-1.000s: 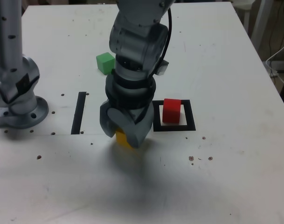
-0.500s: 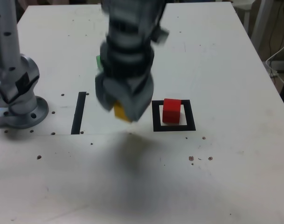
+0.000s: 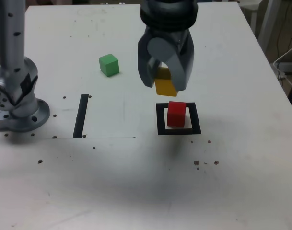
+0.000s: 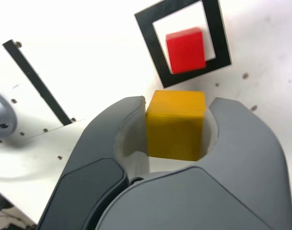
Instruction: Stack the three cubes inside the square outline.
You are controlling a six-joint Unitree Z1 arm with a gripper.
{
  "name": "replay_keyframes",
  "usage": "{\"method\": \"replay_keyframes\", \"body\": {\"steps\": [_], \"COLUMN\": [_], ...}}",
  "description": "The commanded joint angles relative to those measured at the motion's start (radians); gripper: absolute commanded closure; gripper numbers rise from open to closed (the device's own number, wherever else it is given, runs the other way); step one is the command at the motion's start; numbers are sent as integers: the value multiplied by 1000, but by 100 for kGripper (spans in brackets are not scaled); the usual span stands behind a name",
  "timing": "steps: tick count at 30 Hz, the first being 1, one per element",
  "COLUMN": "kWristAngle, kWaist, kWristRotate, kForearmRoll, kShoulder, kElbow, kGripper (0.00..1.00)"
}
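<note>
The end effector [image 3: 166, 81] is gripping the yellow cube [image 3: 165, 86] in the air. The red cube [image 3: 176, 113] is sitting inside the square outline [image 3: 179, 130] mid-desk, while the green cube [image 3: 109, 64] is lying nearer the desk's [image 3: 241, 158] far edge.

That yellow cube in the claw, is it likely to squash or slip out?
Probably neither. The yellow cube keeps crisp edges between the gripper jaws, so it looks stiff. Its flat, matte faces should grip well. It hangs in the air, so it seems light.
</note>
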Motion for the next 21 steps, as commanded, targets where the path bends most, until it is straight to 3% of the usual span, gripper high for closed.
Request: {"method": "replay_keyframes", "body": {"steps": [1,7,21], "kWristAngle": [10,26,10], "kWaist": [19,40,41], "kWristRotate": [-28,-72,-79], "kForearmRoll": [-3,-11,-120], "kShoulder": [23,51,91], "kElbow": [-9,12,89], "kGripper": [91,91,91]}}
